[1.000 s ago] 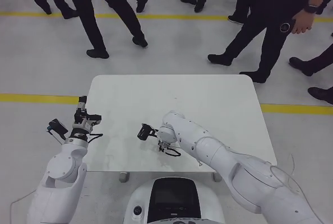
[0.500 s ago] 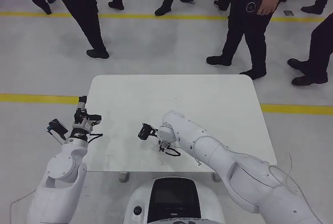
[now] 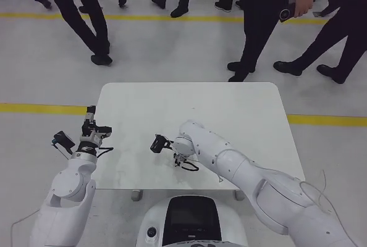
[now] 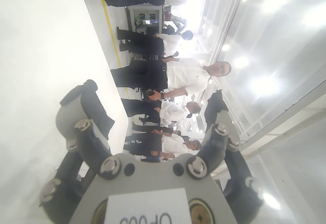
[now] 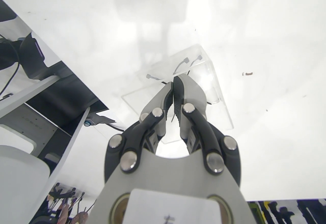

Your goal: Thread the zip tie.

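My right gripper [image 5: 173, 81] is pinched tight, apparently on a thin grey-headed plastic zip tie [image 5: 155, 78] inside the clear shallow acrylic tray [image 5: 206, 120]; my left gripper [image 4: 152, 92] hangs wide open, empty. I'd lift slowly, keeping the strap clamped.

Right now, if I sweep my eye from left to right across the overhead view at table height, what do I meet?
First the left gripper, open at the left edge of the table → right gripper, pinching a thin black zip tie → the table's bare right stretch.
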Robot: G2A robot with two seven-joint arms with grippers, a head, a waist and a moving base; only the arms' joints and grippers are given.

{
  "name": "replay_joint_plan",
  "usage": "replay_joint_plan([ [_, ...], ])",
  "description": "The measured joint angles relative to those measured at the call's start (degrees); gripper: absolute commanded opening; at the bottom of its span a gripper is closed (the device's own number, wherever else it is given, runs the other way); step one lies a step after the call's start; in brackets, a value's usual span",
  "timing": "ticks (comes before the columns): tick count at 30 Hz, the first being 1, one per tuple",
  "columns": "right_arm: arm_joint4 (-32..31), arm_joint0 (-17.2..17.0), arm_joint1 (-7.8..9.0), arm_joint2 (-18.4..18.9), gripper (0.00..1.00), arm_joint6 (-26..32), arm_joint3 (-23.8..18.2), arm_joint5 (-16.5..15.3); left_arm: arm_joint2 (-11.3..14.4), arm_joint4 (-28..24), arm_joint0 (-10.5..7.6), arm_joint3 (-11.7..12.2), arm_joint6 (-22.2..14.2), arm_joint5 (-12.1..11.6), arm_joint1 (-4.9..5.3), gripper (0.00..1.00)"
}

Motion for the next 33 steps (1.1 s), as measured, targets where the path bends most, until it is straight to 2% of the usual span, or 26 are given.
replay_joint_plan([
  [9, 1.2, -2.5, 4.68, 3.3, 0.0, 1.1, -9.0, 0.0, 0.0, 0.0, 0.0, 0.0, 0.0, 0.0, 0.0, 1.0],
  [21, 4.5, -8.7, 13.29, 10.3, 0.0, 0.7, -25.3, 0.0, 0.0, 0.0, 0.0, 0.0, 0.0, 0.0, 0.0, 1.0],
  [23, 4.7, -9.0, 13.78, 10.5, 0.0, 0.8, -26.2, 0.0, 0.0, 0.0, 0.0, 0.0, 0.0, 0.0, 0.0, 1.0],
  [30, 5.0, -9.3, 13.8, 11.0, 0.0, 0.2, -25.9, 0.1, 0.0, 0.0, 0.0, 0.0, 0.0, 0.0, 0.0, 1.0],
  [33, 8.6, -11.2, 14.72, 14.0, 0.0, -6.1, -26.7, 0.0, 0.0, 0.0, 0.0, 0.0, 0.0, 0.0, 0.0, 1.0],
])
